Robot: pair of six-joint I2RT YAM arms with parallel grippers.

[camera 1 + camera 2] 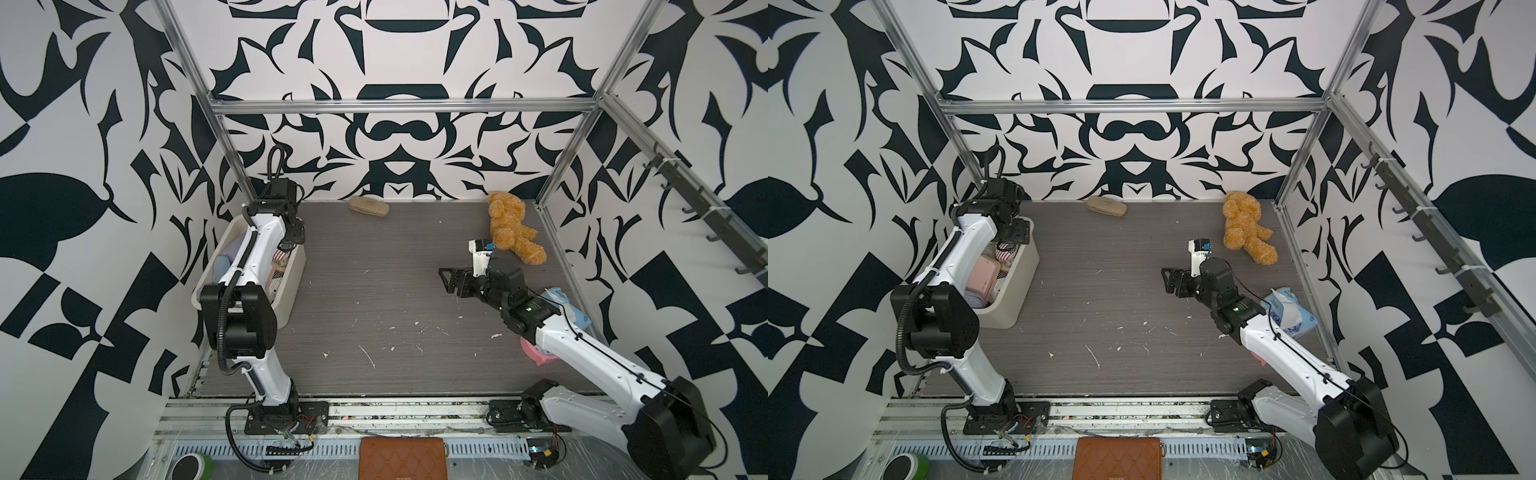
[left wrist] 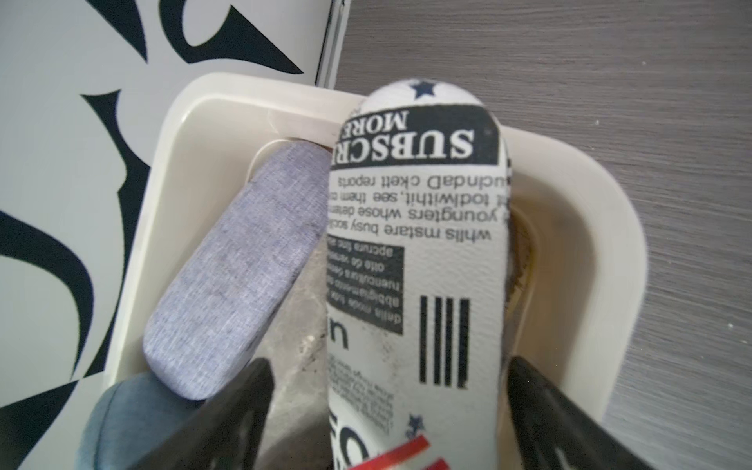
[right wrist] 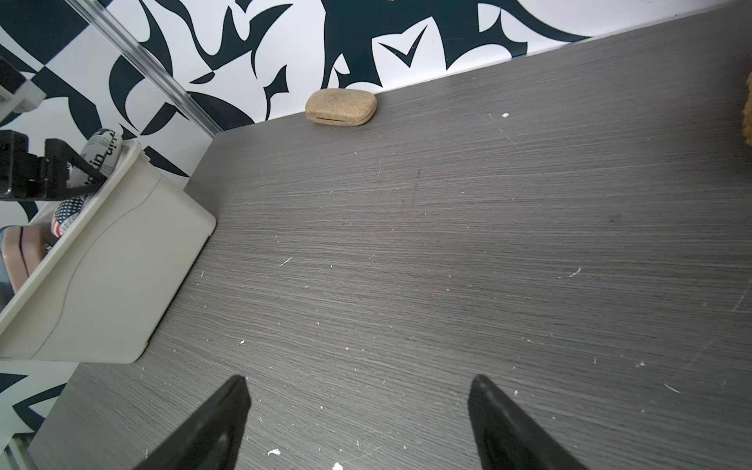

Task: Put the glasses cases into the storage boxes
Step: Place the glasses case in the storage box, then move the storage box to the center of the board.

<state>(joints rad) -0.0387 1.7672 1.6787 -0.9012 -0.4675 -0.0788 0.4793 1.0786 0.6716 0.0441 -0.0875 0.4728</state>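
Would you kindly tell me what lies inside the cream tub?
In the tub: a newspaper-print case, lilac case, blue case, pink case and flag-print case. The left arm covers part of it in both top views; anything beneath these cases is hidden.

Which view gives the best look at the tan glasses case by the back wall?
The right wrist view: the tan glasses case is unobstructed there and large enough to show its closing seam. Both top views show it small, lying at the back wall. The left wrist view does not show it.
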